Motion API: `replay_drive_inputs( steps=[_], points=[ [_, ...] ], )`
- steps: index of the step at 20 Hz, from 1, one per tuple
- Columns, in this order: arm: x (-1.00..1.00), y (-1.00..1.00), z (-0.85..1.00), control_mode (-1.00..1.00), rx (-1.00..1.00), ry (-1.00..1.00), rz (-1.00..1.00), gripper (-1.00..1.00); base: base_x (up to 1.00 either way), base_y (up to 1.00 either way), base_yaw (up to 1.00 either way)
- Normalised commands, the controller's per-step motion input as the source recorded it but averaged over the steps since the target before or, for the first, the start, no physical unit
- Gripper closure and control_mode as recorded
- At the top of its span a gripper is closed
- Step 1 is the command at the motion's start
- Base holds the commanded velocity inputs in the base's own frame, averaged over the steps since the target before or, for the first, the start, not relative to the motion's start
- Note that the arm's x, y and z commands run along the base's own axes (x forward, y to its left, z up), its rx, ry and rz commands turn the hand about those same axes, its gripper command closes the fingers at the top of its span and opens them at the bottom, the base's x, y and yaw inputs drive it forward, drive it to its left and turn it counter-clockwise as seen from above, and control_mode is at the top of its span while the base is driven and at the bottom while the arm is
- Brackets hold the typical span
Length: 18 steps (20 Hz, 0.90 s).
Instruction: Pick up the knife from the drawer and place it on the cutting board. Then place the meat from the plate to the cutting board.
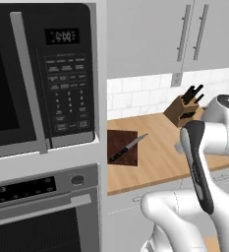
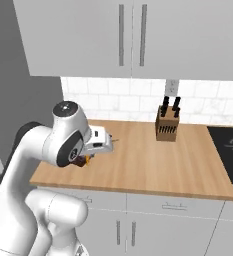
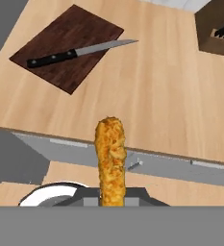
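Raised above the counter (image 3: pixel 171 96) edge, tool (image 3: pixel 111 196) clamped on meat (image 3: pixel 110 158); ahead, knife (image 3: pixel 77 52) lying across cutting board (image 3: pixel 60 36).

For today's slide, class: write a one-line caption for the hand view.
Gripper shut on the golden breaded meat, above the counter edge, with the knife already lying on the cutting board.

Wood counter (image 1: pixel 155 157) — cutting board (image 1: pixel 122 146), knife block (image 1: pixel 181 112) on it.
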Motion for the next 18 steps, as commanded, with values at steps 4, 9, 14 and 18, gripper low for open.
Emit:
replay_drive_inputs(
  steps=[4, 9, 14, 18],
  points=[
    [1.00, -0.14, -0.17, -1.00, 0.38, 0.05, 0.09, 1.00, 0.00, 0.00, 0.00],
    [1.00, 0.19, -0.47, -1.00, 0.29, 0.06, 0.27, 1.00, 0.00, 0.00, 0.00],
    [1.00, 0.83, -0.69, -1.00, 0.03, 0.11, 0.20, 1.00, 0.00, 0.00, 0.00],
    [0.88, 0.82, -0.52, -1.00, -0.04, 0.02, 0.09, 1.00, 0.00, 0.00, 0.00]
  ],
)
